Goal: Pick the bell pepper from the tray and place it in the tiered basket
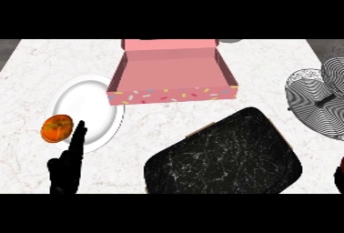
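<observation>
Left hand (67,161) is seen at seven o'clock, fingers straight and holding nothing; right hand (339,179) is barely shown, its state unreadable. No pepper is found on the black tray (225,159); an orange fruit (57,128) lies beside the white plate (84,111) at nine o'clock. Pick step judged pending, with the wire basket (316,98) at three o'clock.

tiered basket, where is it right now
In the head view the tiered basket stands at the counter's far right edge, partly cut off, right of the pink box and beyond the black tray.

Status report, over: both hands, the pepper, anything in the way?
Left hand open, empty, lower left. Right hand barely visible at right edge. Orange bell pepper on counter beside white plate, off black tray. Basket unobstructed.
</observation>
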Controlling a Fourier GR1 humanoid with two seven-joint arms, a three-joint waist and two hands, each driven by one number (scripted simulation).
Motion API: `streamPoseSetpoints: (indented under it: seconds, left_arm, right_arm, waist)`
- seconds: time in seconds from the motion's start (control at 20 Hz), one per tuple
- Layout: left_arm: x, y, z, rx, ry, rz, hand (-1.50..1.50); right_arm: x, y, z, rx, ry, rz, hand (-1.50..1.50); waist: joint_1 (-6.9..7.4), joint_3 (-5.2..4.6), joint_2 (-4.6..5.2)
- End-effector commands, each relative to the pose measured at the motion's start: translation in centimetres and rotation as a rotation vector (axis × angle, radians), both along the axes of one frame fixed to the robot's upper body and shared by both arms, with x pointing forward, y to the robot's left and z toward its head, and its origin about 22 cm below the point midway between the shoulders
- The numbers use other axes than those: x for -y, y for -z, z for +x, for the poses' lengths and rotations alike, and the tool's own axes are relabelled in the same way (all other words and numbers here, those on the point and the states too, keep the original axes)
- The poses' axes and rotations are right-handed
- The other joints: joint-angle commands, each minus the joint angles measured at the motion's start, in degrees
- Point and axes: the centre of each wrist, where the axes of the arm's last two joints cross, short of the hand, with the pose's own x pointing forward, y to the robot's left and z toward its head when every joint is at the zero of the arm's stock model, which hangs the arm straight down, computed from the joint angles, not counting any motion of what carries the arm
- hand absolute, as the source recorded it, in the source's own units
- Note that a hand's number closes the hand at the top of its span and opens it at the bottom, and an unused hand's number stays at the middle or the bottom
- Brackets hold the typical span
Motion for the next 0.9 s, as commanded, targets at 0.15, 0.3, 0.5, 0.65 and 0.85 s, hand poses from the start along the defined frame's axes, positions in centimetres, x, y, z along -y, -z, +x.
streamPoseSetpoints:
  seconds: [0.15, 0.3, 0.5, 0.65, 0.85]
  left_arm:
    - [0.1, 0.7, 1.3, -0.07, 0.035, -0.002, 0.0]
    - [0.4, 0.9, 0.9, -0.064, 0.02, -0.007, 0.0]
    - [0.0, 0.5, 1.4, -0.065, 0.051, 0.001, 0.0]
    - [0.7, 0.5, 0.7, -0.065, 0.063, -0.02, 0.0]
    - [1.1, 0.8, 1.7, -0.081, 0.065, -0.01, 0.0]
  right_arm:
    - [-2.0, -7.8, -3.6, 0.125, 0.184, -0.181, 1.5]
    - [-1.7, -9.6, -3.2, 0.116, 0.19, -0.218, 1.5]
    - [-0.8, -11.6, -0.2, 0.096, 0.211, -0.224, 1.5]
    - [0.4, -13.6, 1.6, 0.115, 0.236, -0.229, 1.5]
    - [1.1, -15.6, 3.0, 0.12, 0.231, -0.216, 1.5]
  waist:
    - [2.12, -0.45, 0.68]
    - [2.4, -0.48, 0.5]
    - [3.35, -0.36, 0.65]
    - [3.81, -0.34, 0.58]
    - [3.41, -0.32, 0.65]
